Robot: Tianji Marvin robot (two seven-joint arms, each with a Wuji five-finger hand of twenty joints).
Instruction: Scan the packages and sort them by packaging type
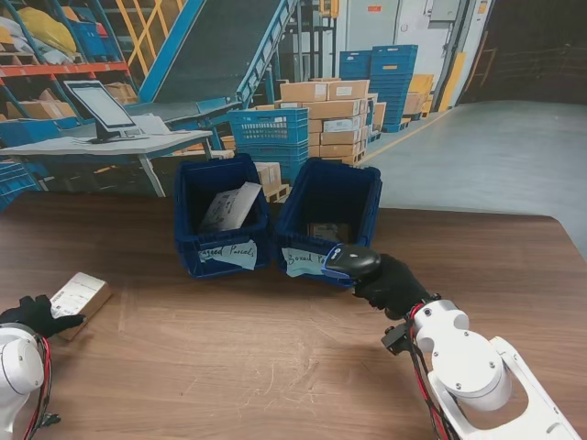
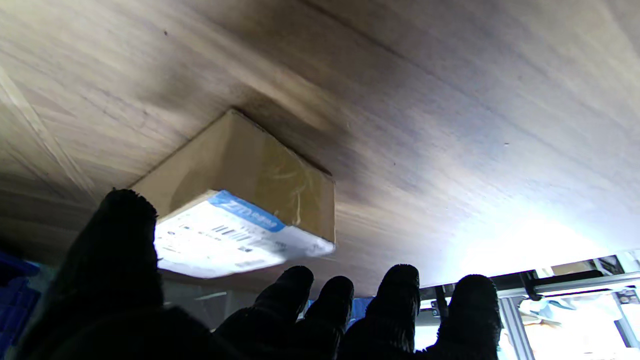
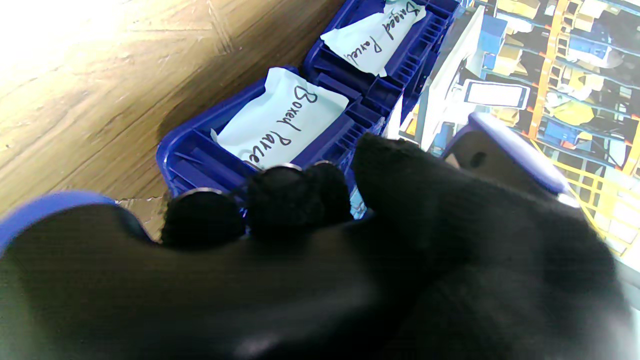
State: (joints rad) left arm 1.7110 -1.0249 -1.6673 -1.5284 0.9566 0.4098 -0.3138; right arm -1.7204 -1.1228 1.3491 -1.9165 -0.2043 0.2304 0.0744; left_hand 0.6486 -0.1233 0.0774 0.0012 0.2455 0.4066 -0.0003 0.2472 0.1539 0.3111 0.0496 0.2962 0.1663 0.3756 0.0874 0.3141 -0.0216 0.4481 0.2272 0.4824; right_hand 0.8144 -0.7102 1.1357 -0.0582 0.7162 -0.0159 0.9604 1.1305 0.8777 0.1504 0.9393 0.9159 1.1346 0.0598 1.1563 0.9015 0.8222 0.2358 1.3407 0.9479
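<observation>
Warehouse floor, racking, a conveyor (image 1: 220, 41) and stacked cartons (image 1: 330, 119) fill the room beyond a dark wood table (image 1: 275, 367). Two blue bins stand side by side at the table's far middle: the left bin (image 1: 220, 215) labelled bagged parcels holds a white bag (image 1: 231, 206), the right bin (image 1: 332, 220) is labelled boxed parcels. The right hand (image 1: 393, 284) is wrapped around a scanner (image 1: 350, 261) just before the right bin. The left hand (image 1: 35, 314), fingers apart, touches a labelled cardboard box (image 1: 78, 298) lying at the table's left edge.
</observation>
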